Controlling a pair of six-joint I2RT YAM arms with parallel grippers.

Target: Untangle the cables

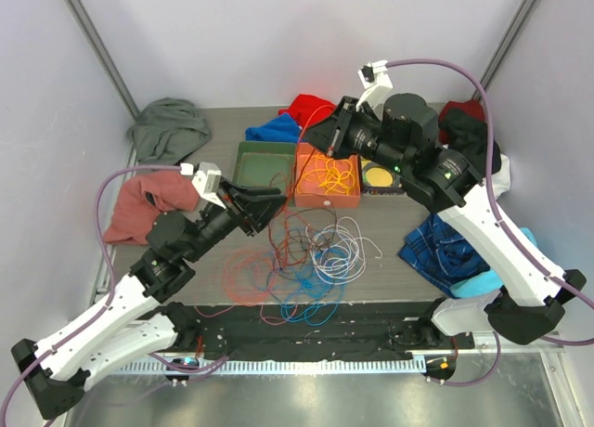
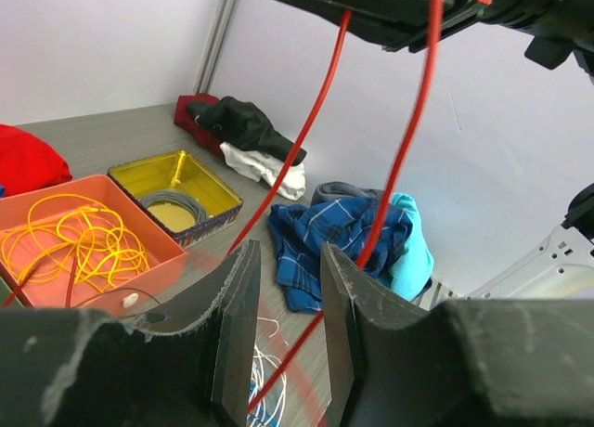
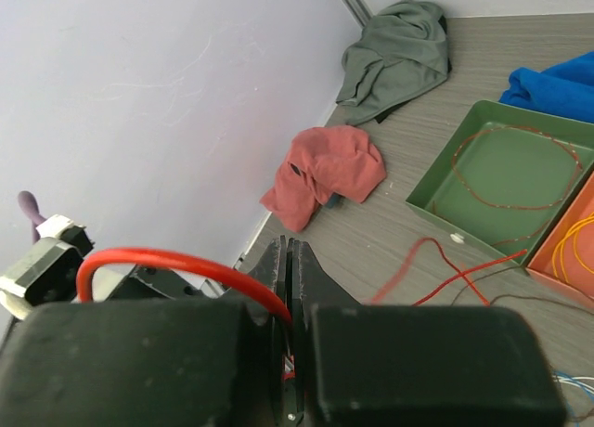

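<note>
Pinching a red cable (image 3: 167, 255), the right gripper (image 3: 289, 252) has its jaws pressed flat together; the cable arcs out of them in a loop back over the gripper body. The left gripper (image 2: 283, 329) has its jaws partly apart. One red strand runs slantwise through the gap between the fingers (image 2: 237, 325), and the wrist view does not show it clamped. A second red strand climbs beside it toward the right gripper above.

The rest of the cables (image 1: 311, 260) lie in a loose heap of red, blue and white loops on the table (image 1: 390, 271), near its front edge and between the two arms. An orange-yellow one lies coiled in the orange tray (image 1: 327, 202), and a thin reddish one lies in the green tray (image 1: 243, 167). A yellow tray (image 1: 380, 191) sits just right of the orange one.

A strip of bare table lies between the heap and the plaid cloth (image 1: 445, 252) on the right. A pink cloth (image 1: 139, 202) lies at the left edge, close to the left arm's wrist. Walls (image 1: 278, 37) close in the back and both sides.

The left arm reaches diagonally from its base up to the right, with its gripper raised near the green tray's near right corner. The right arm rises from its base and bends left, with its gripper over the orange tray's far edge.
</note>
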